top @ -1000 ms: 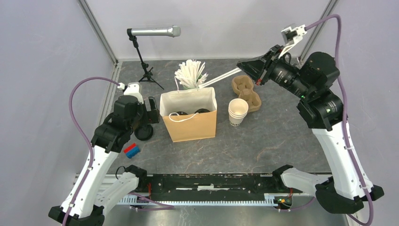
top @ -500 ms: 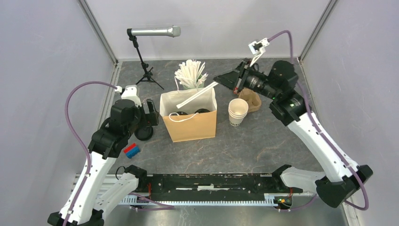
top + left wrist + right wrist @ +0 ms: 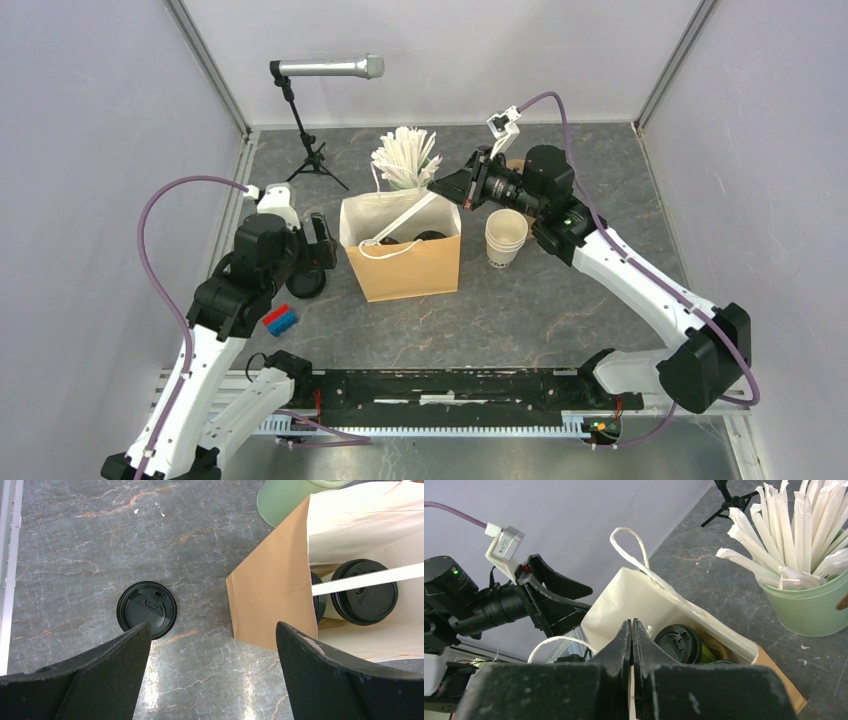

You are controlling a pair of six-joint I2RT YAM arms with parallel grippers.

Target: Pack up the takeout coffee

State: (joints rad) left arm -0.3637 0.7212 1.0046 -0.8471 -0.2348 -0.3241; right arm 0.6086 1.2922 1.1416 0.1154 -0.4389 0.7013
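Note:
Two takeout coffee cups with black lids (image 3: 430, 236) stand inside the open brown paper bag (image 3: 405, 270). The right wrist view shows one lid (image 3: 678, 642) with an olive-green cup side beneath it. In the left wrist view one lid (image 3: 364, 591) is in full view and the other is half hidden behind the bag's wall (image 3: 270, 600). My right gripper (image 3: 440, 189) hangs over the bag's back right corner, shut (image 3: 631, 626) on a long white wrapped stick (image 3: 405, 215) that slants down into the bag. My left gripper (image 3: 214, 630) is open and empty, left of the bag.
A loose black lid (image 3: 146, 609) lies on the table under my left gripper. A mint-green cup of white sticks (image 3: 809, 605) stands behind the bag, and a stack of lidless cream cups (image 3: 506, 237) to its right. A microphone stand (image 3: 305, 130) is at the back left, with red and blue blocks (image 3: 281, 319) near the left arm.
My right arm swung left from the back right corner to above the bag, carrying the white stick; its far end now dips into the bag. The left arm has barely moved.

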